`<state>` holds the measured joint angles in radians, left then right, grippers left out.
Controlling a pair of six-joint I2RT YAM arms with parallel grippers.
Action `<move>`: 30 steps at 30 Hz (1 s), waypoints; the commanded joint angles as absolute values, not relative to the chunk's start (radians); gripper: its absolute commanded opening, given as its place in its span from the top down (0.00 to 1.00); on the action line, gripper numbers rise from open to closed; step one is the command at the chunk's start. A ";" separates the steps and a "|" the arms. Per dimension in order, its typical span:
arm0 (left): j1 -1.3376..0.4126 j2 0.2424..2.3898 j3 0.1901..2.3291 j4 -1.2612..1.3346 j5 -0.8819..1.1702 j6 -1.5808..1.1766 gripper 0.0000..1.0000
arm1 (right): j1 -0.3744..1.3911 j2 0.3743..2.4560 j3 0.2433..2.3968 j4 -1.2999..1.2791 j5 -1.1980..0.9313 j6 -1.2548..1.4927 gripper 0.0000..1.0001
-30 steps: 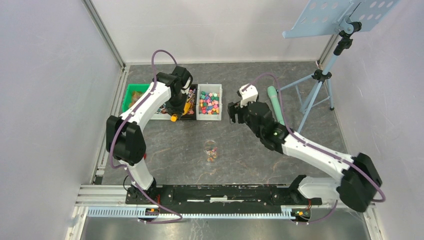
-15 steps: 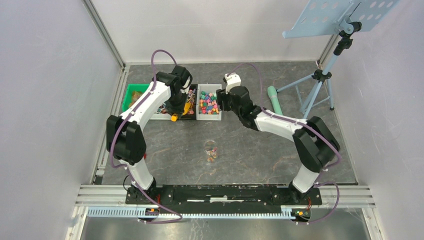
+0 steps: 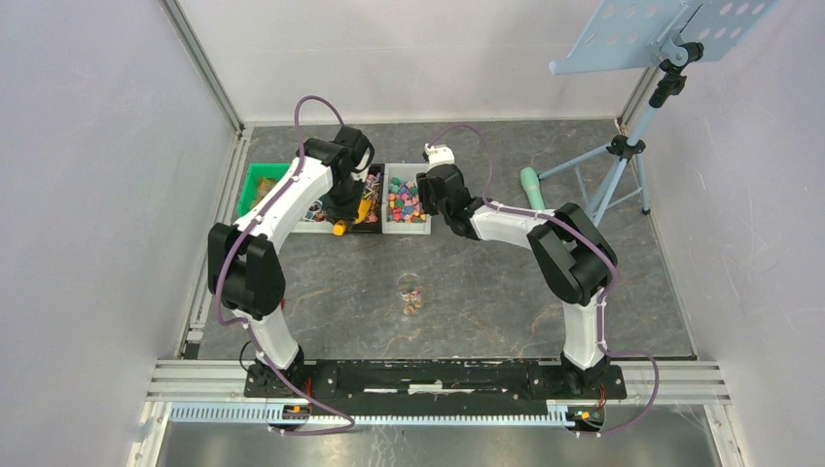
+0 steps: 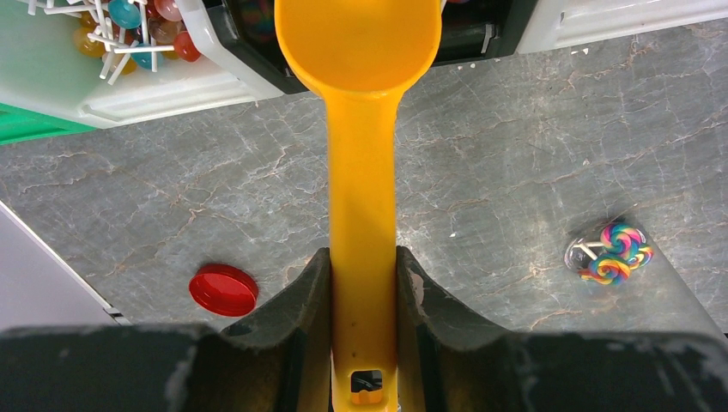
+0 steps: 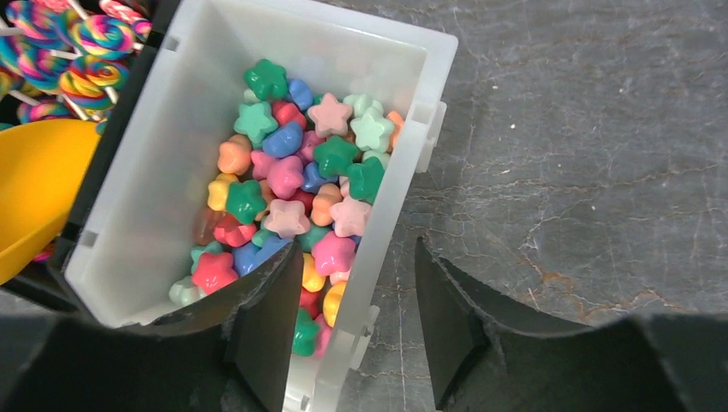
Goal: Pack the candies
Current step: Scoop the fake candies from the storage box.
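Observation:
The candies (image 5: pixel 292 189) are small star-shaped sweets in many colours, heaped in a white bin (image 5: pixel 403 172) at the back of the table (image 3: pixel 407 226). My right gripper (image 5: pixel 359 257) is open and straddles the bin's right wall. One finger is inside among the candies and the other is outside over the table, with a gap still showing at the outer finger. My left gripper (image 4: pixel 363 257) is shut on the handle of the orange scoop (image 4: pixel 360 129). The scoop's empty bowl reaches over a black bin (image 4: pixel 249 51) left of the candies.
A small clear jar (image 3: pixel 410 290) with swirl lollipops stands mid-table. A red lid (image 4: pixel 223 289) lies on the table. A white bin of lollipops (image 4: pixel 129 77) and a green bin (image 3: pixel 258 185) sit to the left. A green cylinder (image 3: pixel 530 182) and a stand's tripod (image 3: pixel 623 146) are at the back right.
My right arm has swung left from mid-table to the white bin, and its jaws have narrowed around the bin's wall. The left arm and scoop have not moved.

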<state>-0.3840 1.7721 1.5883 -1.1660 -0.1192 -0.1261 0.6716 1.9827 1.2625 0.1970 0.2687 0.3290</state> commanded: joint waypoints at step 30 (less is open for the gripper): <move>-0.394 1.765 1.590 -1.026 -0.067 -0.313 0.98 | 0.670 1.770 0.909 0.420 0.092 0.631 1.00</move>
